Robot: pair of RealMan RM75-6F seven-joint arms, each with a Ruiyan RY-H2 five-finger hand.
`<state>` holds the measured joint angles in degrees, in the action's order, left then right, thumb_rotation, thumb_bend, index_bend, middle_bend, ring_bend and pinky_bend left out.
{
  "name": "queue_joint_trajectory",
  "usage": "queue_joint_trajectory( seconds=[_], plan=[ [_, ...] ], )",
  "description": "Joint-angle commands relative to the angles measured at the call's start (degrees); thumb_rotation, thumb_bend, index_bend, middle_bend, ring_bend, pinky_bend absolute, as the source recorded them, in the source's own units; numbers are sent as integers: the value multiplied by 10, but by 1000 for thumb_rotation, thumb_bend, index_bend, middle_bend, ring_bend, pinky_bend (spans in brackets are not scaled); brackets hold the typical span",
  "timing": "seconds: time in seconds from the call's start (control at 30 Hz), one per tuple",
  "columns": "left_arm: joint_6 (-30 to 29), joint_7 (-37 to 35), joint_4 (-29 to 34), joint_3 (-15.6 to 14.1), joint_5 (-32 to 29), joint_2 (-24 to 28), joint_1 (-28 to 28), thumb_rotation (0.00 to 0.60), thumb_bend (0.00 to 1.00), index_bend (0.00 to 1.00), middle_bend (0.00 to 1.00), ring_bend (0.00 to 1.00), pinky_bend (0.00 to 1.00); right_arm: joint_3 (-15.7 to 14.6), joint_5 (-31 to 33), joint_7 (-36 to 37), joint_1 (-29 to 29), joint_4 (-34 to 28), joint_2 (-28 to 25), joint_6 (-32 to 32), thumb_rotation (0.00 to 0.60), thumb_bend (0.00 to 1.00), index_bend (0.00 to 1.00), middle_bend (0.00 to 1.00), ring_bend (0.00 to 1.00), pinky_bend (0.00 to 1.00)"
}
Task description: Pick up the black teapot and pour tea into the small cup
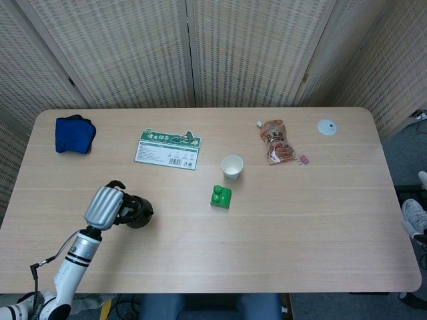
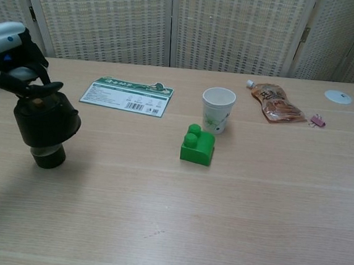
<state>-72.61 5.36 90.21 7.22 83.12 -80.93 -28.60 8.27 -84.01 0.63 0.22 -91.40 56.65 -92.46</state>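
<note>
A staged test area in a lab or office room, not a home; woven folding screens (image 1: 233, 50) stand in a row behind the pale wood-grain table (image 1: 320, 213), far beyond the robot hand (image 1: 103, 207); grey carpet floor (image 1: 400, 143) shows well to the robot hand's right, past the table end; unrelated props lie scattered ahead and to its right: a green toy block (image 2: 197, 145), a printed card (image 2: 127, 95), a snack pouch (image 2: 277, 104).

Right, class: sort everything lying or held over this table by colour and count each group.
Black: 2, teapot, small cup
Green: 2, toy brick, tea card
Blue: 1, cloth
White: 2, paper cup, disc
Brown: 1, snack pouch
Pink: 1, clip
Total: 9
</note>
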Motion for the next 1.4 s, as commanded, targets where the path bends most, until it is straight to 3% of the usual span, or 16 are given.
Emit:
queue_joint_trajectory(
  seconds=[0.03, 0.4, 1.4],
  plan=[
    [-6, 7, -6, 4, 2, 0, 0, 486, 358, 1000, 1000, 966, 360, 1, 1, -1, 1, -1, -1, 1, 600, 76, 103, 94, 84, 202],
    [-15, 22, -30, 14, -6, 11, 3, 514, 360, 1000, 1000, 966, 369, 2, 3, -2, 4, -3, -2, 4, 600, 75, 103, 94, 84, 202],
    [-35, 80, -139, -20, 39, -3, 16, 536, 369, 1000, 1000, 966, 374, 6, 9, -6, 8, -11, -8, 5, 600, 76, 103, 95, 84, 202]
  ],
)
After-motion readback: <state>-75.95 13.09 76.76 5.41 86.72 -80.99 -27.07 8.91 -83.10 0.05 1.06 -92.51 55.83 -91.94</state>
